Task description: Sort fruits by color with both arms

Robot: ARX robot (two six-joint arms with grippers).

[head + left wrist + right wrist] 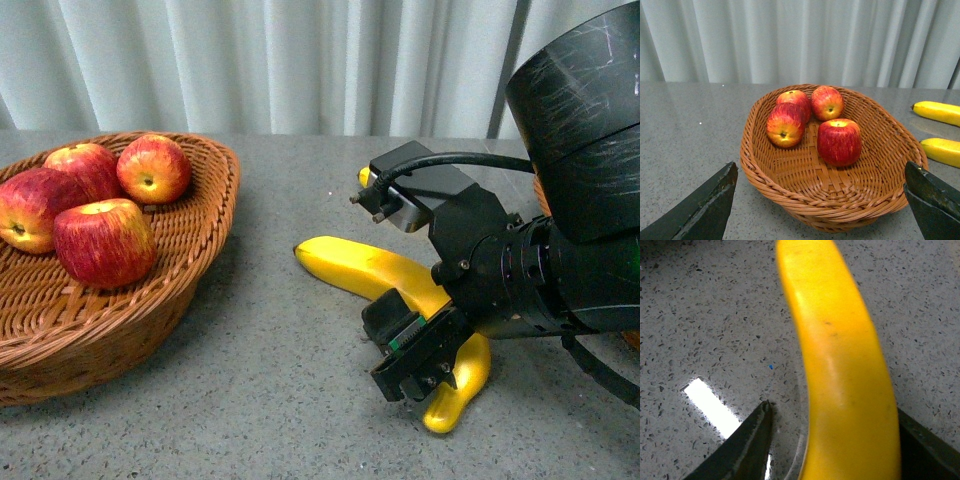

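Note:
Several red apples [104, 242] lie in a brown wicker basket [200, 215] at the left; the left wrist view shows the same apples [839, 141] in that basket [830, 197]. Two yellow bananas lie on the grey table, a long one [365, 268] and another [462, 385] behind it. My right gripper [415, 345] is low over them and open. In the right wrist view a banana [845, 365] lies between its spread fingers [747, 450], not clamped. My left gripper [820, 170] is open in front of the basket, holding nothing, and does not show in the front view.
A pale curtain hangs behind the grey speckled table [280, 400]. A sliver of brown wicker [541, 195] shows behind the right arm. A small yellow tip [364, 177] peeks out beside the arm's camera. Two bananas [939, 111] lie to the basket's right.

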